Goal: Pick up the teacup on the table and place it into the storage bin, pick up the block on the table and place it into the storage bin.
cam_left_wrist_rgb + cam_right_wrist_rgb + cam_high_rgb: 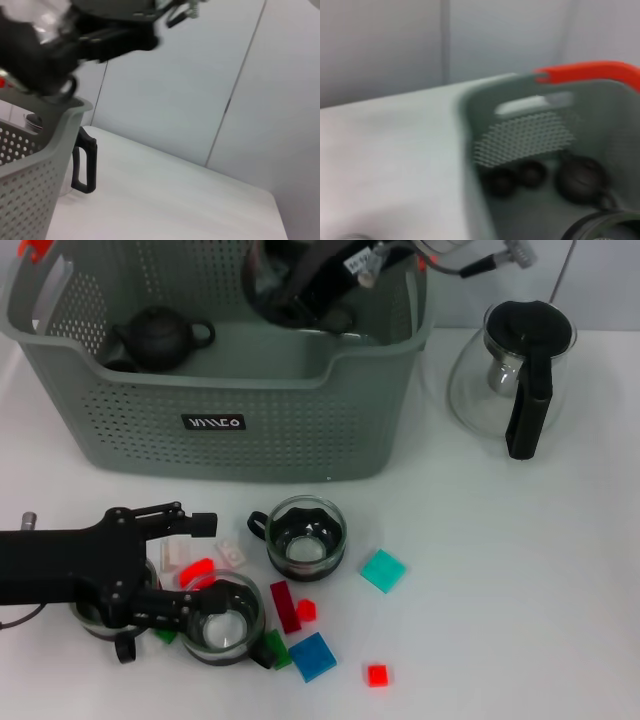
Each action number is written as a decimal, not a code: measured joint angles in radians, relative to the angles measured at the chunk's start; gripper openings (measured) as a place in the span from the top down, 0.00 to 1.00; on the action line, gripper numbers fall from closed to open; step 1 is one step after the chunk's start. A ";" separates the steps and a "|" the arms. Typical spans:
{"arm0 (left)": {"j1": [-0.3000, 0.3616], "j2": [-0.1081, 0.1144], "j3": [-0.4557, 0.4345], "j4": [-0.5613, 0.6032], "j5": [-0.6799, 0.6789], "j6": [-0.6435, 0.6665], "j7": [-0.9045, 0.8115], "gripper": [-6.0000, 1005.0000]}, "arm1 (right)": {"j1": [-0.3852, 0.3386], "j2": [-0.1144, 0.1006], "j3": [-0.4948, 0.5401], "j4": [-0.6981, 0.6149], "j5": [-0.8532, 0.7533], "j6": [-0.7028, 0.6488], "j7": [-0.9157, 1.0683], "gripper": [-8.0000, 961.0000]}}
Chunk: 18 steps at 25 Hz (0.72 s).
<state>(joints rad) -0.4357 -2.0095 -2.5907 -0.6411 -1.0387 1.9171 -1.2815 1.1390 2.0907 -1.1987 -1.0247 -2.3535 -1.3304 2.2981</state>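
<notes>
White table point(520, 570), pale panelled wall behind. At 8 o'clock the left gripper point(185, 565) lies low, fingers spread above a red block point(197, 568), beside a teacup point(226, 618). At 12, the bin point(230, 390); the right gripper point(300, 300) above it, grip unreadable, partly cropped.

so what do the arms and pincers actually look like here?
Left arm is matte black with chunky links, ending in a black pincer with slim fingers. Right arm is also black, carrying a white label and grey cables near the wrist.
</notes>
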 joint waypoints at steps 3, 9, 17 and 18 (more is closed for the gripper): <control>-0.003 0.000 0.002 0.000 0.002 0.005 0.000 0.06 | 0.037 -0.001 0.010 0.089 -0.048 0.102 -0.001 0.93; 0.002 -0.002 0.003 0.000 0.003 0.005 0.001 0.05 | 0.087 -0.001 0.000 0.247 -0.061 0.280 -0.026 0.93; 0.004 -0.005 0.003 0.000 0.003 0.008 0.002 0.05 | 0.137 0.008 -0.006 0.458 -0.059 0.539 -0.099 0.93; 0.004 -0.006 0.003 0.000 0.003 0.008 0.002 0.05 | 0.141 0.009 -0.008 0.480 -0.058 0.563 -0.108 0.93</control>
<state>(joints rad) -0.4321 -2.0153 -2.5878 -0.6413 -1.0354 1.9249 -1.2793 1.2800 2.0997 -1.2072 -0.5450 -2.4111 -0.7671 2.1906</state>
